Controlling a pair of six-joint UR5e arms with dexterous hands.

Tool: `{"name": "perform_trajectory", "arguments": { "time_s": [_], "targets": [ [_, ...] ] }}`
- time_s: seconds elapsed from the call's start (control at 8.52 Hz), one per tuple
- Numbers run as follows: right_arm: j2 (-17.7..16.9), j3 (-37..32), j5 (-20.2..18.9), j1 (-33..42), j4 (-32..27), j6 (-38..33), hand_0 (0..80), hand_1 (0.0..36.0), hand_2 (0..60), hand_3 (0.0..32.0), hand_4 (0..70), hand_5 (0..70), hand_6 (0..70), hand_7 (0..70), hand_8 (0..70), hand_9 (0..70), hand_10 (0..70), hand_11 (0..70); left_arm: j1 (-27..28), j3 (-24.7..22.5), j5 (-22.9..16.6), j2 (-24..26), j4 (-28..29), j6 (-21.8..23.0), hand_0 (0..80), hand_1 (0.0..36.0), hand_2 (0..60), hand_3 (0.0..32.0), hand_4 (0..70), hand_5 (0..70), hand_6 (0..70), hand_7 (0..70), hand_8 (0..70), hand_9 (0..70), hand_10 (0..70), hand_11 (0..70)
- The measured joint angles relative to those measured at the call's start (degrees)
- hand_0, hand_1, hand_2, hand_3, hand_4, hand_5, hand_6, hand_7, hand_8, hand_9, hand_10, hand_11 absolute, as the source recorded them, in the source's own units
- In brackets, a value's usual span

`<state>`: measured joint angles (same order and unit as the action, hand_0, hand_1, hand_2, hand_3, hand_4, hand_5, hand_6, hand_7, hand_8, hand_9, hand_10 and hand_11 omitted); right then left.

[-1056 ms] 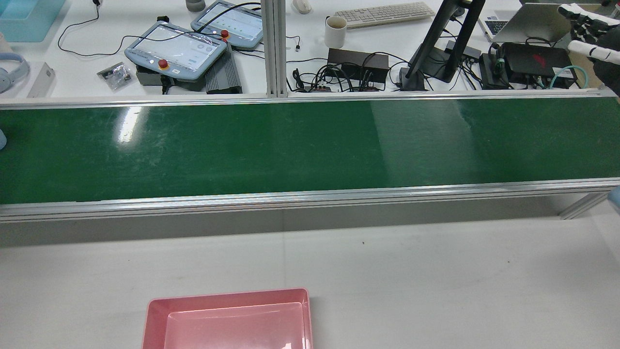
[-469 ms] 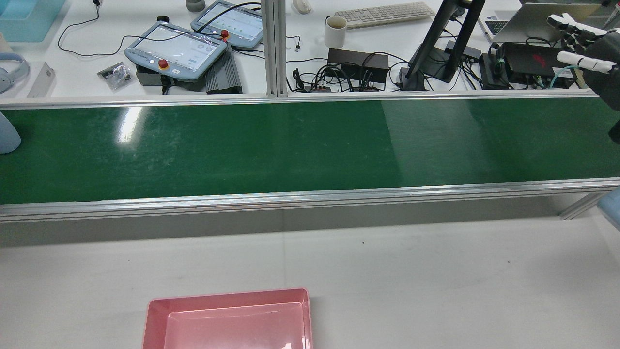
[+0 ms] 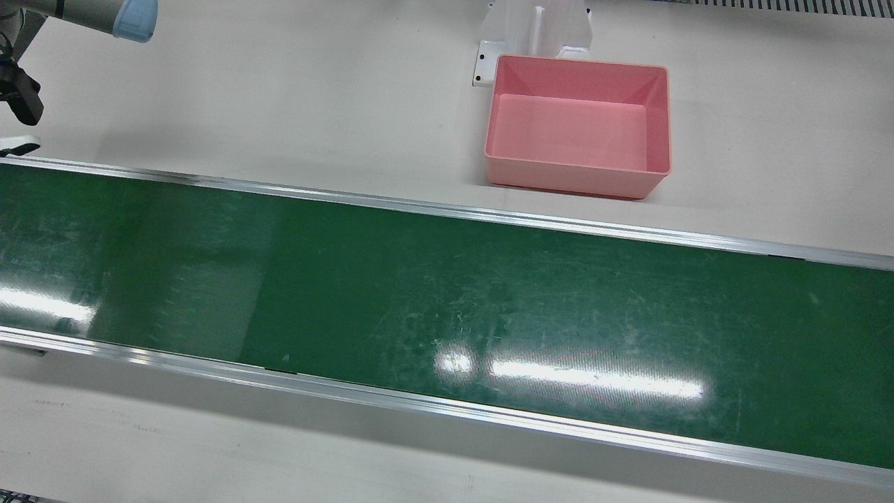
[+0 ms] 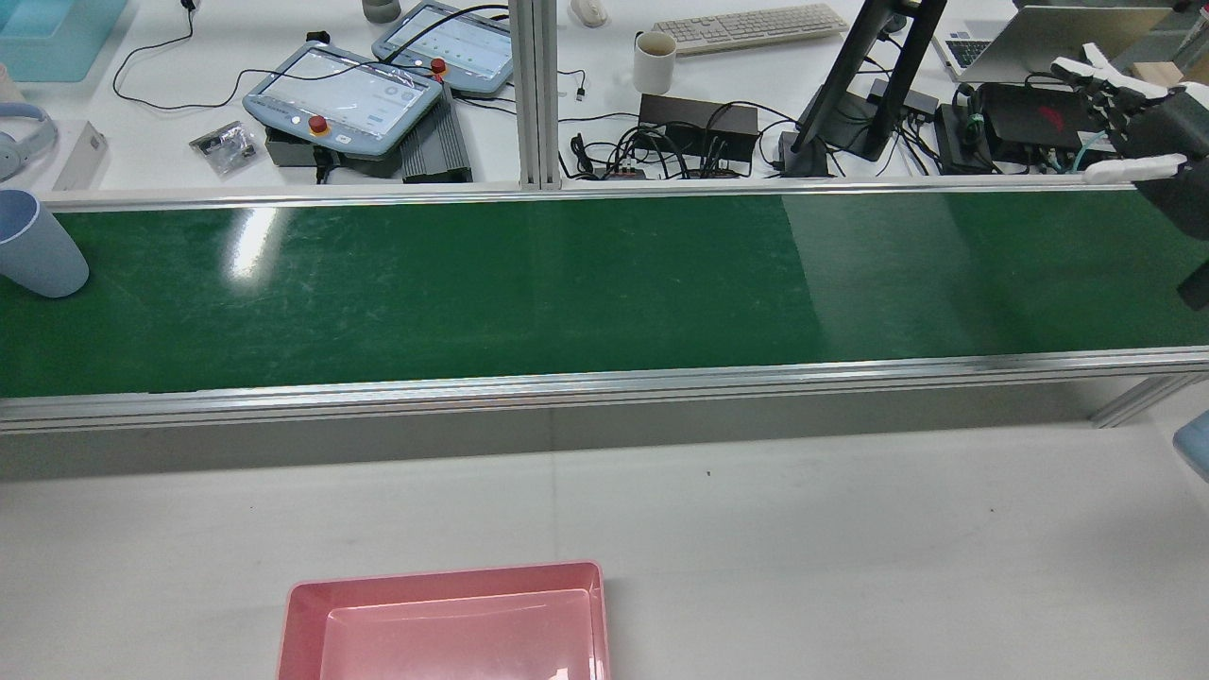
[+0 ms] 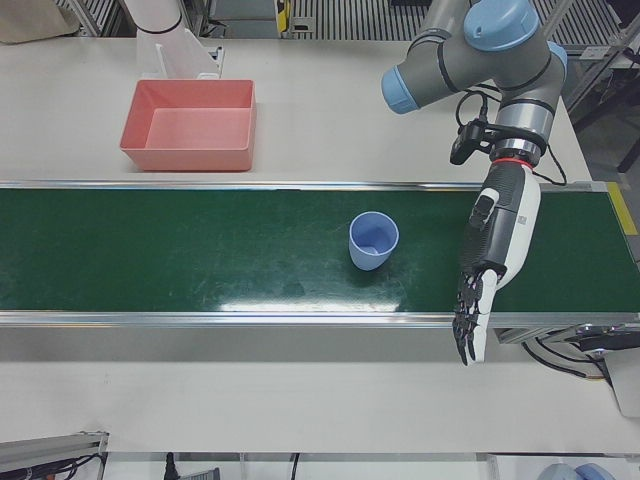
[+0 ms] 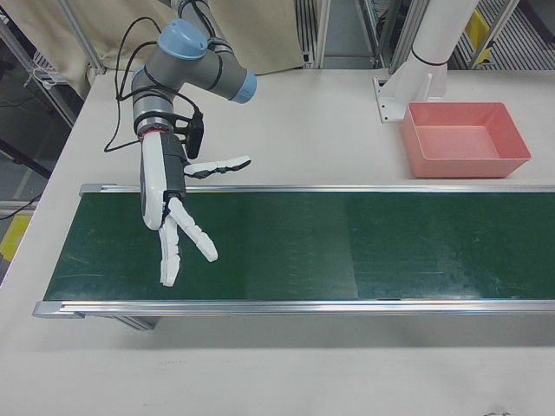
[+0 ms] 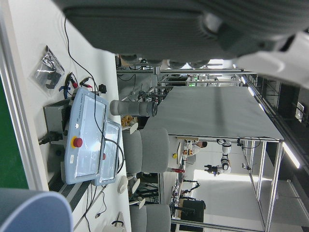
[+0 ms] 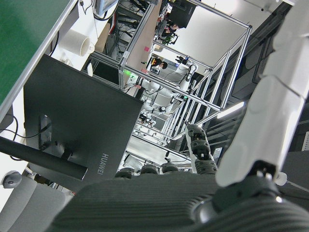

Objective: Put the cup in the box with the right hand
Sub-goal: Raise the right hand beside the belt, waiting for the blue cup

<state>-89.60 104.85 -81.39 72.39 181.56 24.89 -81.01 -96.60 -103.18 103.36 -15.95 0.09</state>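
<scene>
A: Rear view?
B: Cup (image 4: 38,244) cut by left edge; box (image 4: 444,623) cut by bottom edge.
A: Front view?
B: Right hand (image 3: 19,98) mostly off-frame; cup hidden.

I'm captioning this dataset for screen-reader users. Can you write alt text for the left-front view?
A blue cup stands upright on the green conveyor belt, apart from the open left hand hanging over the belt's end. A pink box sits on the table beyond.
</scene>
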Motion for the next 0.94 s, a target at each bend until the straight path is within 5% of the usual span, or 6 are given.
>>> {"name": "perform_trajectory", "arguments": {
  "time_s": [0.47, 0.94],
  "targets": [
    [1.1, -0.8, 0.1, -0.8, -0.6, 0.5, 49.1, 14.8, 0.0, 0.0, 0.0, 4.5, 0.0, 0.0, 0.0, 0.0, 0.0, 0.0, 0.0, -0.1, 0.0, 0.0, 0.0, 0.0, 0.0, 0.0, 0.0, 0.0, 0.0, 0.0, 0.0, 0.0, 0.0, 0.0, 0.0, 0.0],
    [5.1, -3.8, 0.2, -1.4, 6.7, -0.3, 48.9, 18.4, 10.7, 0.0, 0.0, 4.4, 0.2, 0.0, 0.0, 0.0, 0.0, 0.0, 0.0, -0.1, 0.0, 0.0, 0.0, 0.0, 0.0, 0.0, 0.0, 0.0, 0.0, 0.0, 0.0, 0.0, 0.0, 0.0, 0.0, 0.0]
  ]
}}
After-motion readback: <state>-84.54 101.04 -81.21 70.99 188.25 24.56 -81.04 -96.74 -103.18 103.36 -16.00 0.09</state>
